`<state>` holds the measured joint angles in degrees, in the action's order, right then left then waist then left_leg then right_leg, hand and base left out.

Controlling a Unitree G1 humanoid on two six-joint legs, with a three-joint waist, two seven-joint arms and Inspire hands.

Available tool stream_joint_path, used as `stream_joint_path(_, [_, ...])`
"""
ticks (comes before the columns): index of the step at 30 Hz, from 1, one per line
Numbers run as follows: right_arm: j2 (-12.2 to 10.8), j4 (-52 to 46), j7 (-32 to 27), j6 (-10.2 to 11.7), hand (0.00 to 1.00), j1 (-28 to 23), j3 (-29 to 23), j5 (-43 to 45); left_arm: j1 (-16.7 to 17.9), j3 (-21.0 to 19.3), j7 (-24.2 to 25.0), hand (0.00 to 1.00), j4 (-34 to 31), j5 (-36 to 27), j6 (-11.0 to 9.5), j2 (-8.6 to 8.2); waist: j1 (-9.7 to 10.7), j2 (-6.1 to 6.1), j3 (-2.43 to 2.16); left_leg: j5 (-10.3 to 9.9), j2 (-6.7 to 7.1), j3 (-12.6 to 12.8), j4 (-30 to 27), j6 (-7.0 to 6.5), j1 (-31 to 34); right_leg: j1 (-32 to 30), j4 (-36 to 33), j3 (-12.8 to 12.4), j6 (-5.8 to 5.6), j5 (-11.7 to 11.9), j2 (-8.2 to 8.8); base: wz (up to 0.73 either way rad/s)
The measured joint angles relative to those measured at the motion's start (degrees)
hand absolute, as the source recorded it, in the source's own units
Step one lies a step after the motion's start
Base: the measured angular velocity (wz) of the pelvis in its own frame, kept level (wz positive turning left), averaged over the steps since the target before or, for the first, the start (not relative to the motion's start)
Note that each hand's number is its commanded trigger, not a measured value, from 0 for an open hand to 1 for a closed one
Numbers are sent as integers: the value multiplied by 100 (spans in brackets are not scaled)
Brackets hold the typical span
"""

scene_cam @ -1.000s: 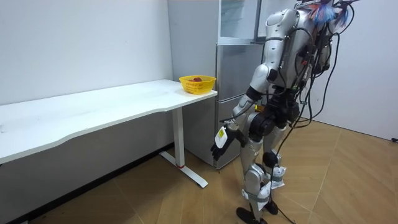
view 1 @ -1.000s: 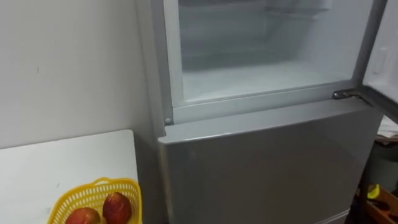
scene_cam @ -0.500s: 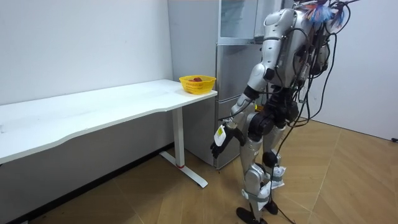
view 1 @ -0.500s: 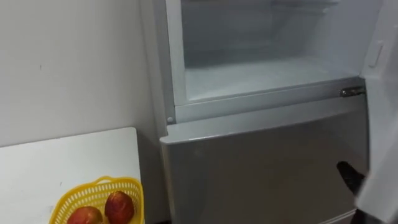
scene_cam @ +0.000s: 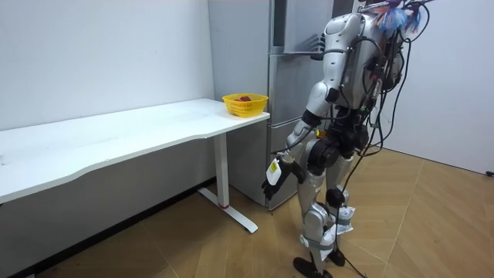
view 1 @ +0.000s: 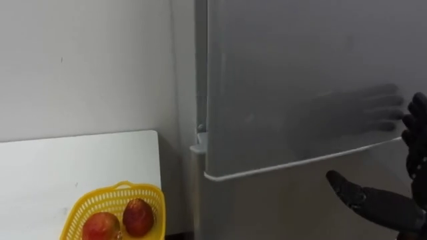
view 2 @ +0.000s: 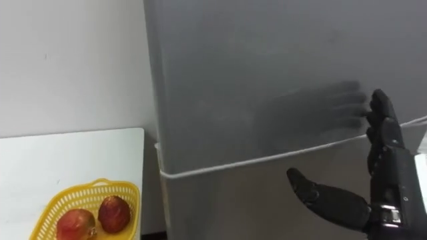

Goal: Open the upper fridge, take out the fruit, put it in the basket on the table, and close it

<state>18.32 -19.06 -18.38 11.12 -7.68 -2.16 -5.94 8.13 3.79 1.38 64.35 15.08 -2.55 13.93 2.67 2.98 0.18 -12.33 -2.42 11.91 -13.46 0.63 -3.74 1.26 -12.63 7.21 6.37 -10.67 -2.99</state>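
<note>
1. Kitchen corner: a humanoid robot stands facing a grey fridge, its right hand raised flat toward the upper door, fingers straight and released, holding nothing.
2. The upper door is still visibly ajar. Its seal is not seated against the cabinet.
3. The left hand hangs beside the thigh in the room view. Its fingers are too small there to read.
4. Two red fruits lie in a yellow basket on the white tabletop, just beside the fridge. They are likely what was fetched, so the task appears close to done.
5. Risk: the thumb juts out below the upper door's bottom edge, in front of the lower door. A careless push could snag it at the seam between the doors.
6. Risk: pressure near the door's one side may leave the far edge ajar and the compartment unsealed.
7. Risk: the basket sits near the tabletop's end next to the fridge. A turning arm could knock it and send fruit rolling to the floor.
</note>
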Motion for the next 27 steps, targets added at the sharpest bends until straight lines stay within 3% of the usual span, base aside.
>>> stream_joint_path(6, [-2,28,323,8,0,34,77,193,15,6,0,0,6,1,1,-12,9,-54,34,-1,4,-25,20,-1,-1,21,23,33,-4,2,9,4])
stream_joint_path(17, [5,80,477,6,0,35,65,209,18,5,-66,0,0,-11,1,-47,29,-63,34,1,-6,-22,28,0,-46,89,52,60,2,7,2,0])
stream_joint_path(23, [-1,397,402,52,0,20,-104,215,116,-154,-112,0,104,-186,1,-44,16,2,3,0,15,-19,88,0,-153,173,88,1,-12,7,-11,-2])
stream_joint_path(27, [-15,609,-211,29,0,-43,-479,174,307,-287,-205,0,141,-192,8,-46,25,45,-25,-2,15,-12,97,-3,-148,171,106,-10,-26,11,-8,0])
